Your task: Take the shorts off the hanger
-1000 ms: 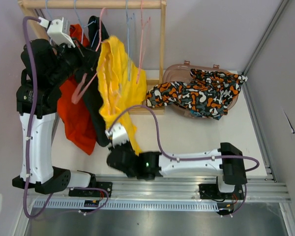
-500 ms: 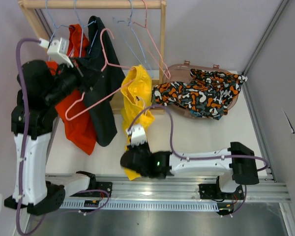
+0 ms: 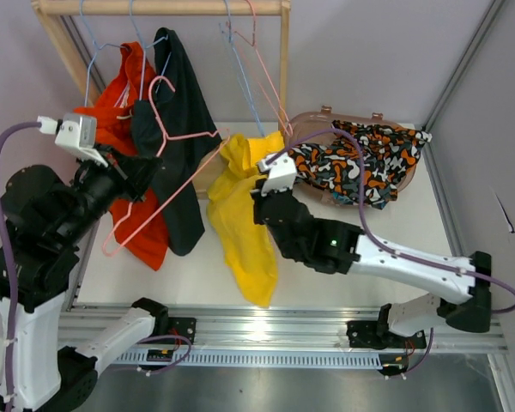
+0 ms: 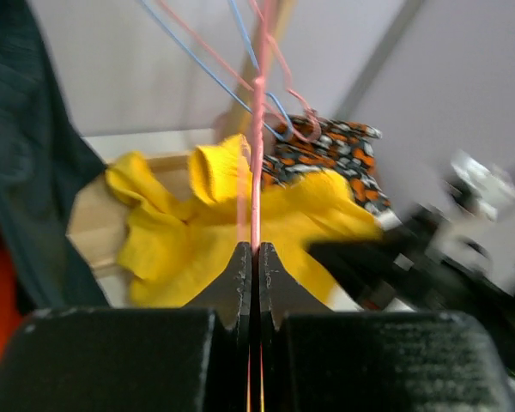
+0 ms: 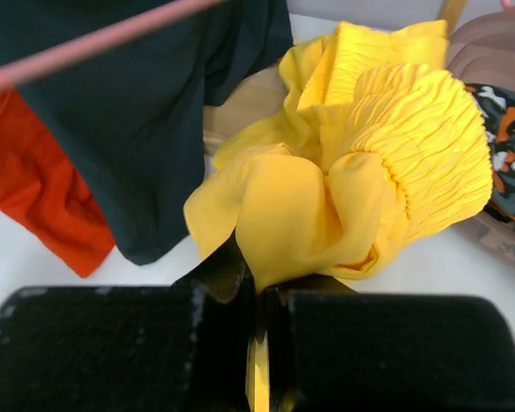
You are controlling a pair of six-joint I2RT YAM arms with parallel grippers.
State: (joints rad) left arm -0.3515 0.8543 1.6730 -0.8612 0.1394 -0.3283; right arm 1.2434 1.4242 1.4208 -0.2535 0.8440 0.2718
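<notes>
Yellow shorts (image 5: 343, 172): clamping them in right gripper (image 5: 257, 296) for dragging clear, pinching pink hanger (image 4: 258, 129) in left gripper (image 4: 254, 257) as anchor.

A: Any readable text, labels, numbers?
B: None. The yellow shorts (image 3: 240, 219) are plain cloth. The patterned shorts (image 3: 365, 167) to the right of them show only blotches, no letters.
A: The wooden rack (image 3: 283, 77) behind them?
B: Bare wood. Nothing legible in any view, and the left wrist view is blurred.
</notes>
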